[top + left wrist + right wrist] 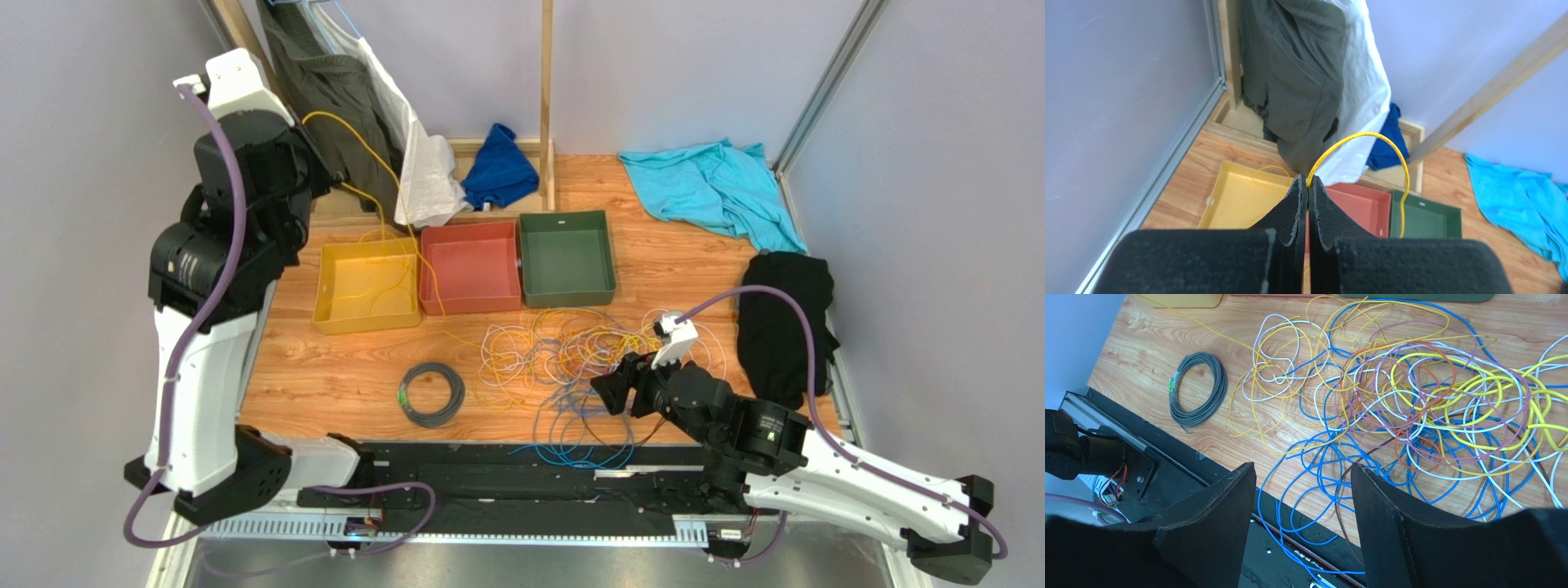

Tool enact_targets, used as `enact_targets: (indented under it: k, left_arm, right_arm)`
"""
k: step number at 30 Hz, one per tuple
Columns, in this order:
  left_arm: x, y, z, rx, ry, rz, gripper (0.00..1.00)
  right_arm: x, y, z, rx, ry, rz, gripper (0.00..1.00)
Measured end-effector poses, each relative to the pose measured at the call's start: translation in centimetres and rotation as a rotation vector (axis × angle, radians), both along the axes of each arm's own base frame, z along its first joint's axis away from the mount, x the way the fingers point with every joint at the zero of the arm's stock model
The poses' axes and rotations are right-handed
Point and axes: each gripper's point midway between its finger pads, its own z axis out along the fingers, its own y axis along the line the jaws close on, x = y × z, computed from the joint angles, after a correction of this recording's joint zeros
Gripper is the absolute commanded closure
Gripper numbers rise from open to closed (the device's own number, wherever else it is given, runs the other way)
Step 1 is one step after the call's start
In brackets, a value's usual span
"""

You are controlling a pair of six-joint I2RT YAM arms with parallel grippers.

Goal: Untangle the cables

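Left wrist view: the left gripper [1308, 182] is clamped tight on a yellow cable [1376, 138], which springs from between the fingertips, arches up and drops toward the far trays. Below the fingers sit a yellow tray [1229, 196], a red tray [1364, 199] and a green tray [1432, 217] in a row, with a grey-green garment [1303, 73] hanging behind them and a turquoise cloth [1517, 196] at the right. Right wrist view: the right gripper [1303, 471] has its jaws spread with nothing between them, poised above the near edge of the tangle of cables [1413, 398], a heap of yellow, blue, white-grey and orange loops on the wooden table [1137, 355]. A dark coil [1198, 389] with a green tag lies by itself to the left, apart from the heap. Top external view: the left arm is raised high at the far left, and the yellow cable runs from it down across the yellow tray toward the tangle, which lies in front of the red and green trays. The coil rests left of the heap, and the right gripper sits low at the heap's near right side.
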Motion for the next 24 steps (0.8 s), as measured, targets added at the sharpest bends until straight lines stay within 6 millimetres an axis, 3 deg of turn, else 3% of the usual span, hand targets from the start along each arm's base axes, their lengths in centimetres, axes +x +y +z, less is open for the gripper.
enact_targets:
  k: [5, 8, 12, 15, 19, 22, 24]
  left_arm:
    - [2.2, 2.0, -0.4, 0.017, 0.029, 0.086, 1.0]
    - [2.9, 3.1, -2.0, 0.013, 0.069, 0.113, 1.0]
    - [2.9, 1.5, -6.2, -0.03, 0.144, 0.025, 1.0]
    - [1.4, -1.2, -8.2, -0.085, 0.177, -0.112, 1.0]
    - [-1.3, -5.9, -5.8, -0.152, 0.113, -0.342, 1.0]
    - [-4.0, -9.6, -2.2, -0.194, 0.038, -0.532, 1.0]
    - [-5.2, -10.7, -0.3, -0.213, -0.006, -0.603, 1.0]
  right_arm:
    - [0.0, -0.1, 0.0, -0.01, -0.011, 0.007, 0.37]
    - [0.0, -0.1, 0.0, -0.017, -0.016, 0.011, 0.37]
    - [0.0, 0.0, 0.2, -0.016, -0.023, 0.019, 0.37]
    - [0.2, 0.4, 0.4, -0.002, -0.031, 0.018, 0.37]
    - [0.6, 2.0, -0.4, 0.007, -0.053, 0.05, 0.37]
    - [0.9, 3.5, -1.7, -0.057, -0.046, 0.091, 0.37]
    - [1.3, 4.8, -3.0, -0.136, -0.022, 0.118, 0.37]
